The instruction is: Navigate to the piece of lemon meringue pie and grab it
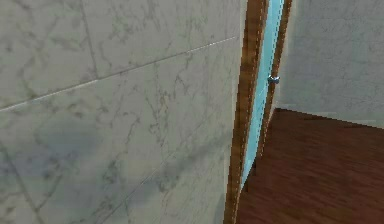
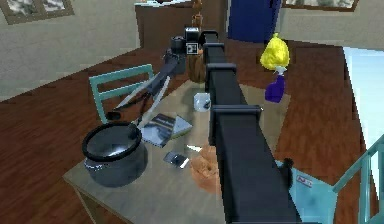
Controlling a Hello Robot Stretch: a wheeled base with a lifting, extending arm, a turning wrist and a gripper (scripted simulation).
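1 orange-pink blob [image 2: 207, 172], likely the pie, lies by the table's [image 2: 110, 195] near edge, just beside the arm [image 2: 240, 130]. Retract the gripper [image 2: 135, 98] toward it slowly; its grip cannot be told.

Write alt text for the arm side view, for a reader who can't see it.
The robot's dark arm reaches out over a wooden table, its gripper near a teal chair. On the table stand a dark pot, a pale orange lump beside the arm and a purple spray bottle with a yellow thing behind it.
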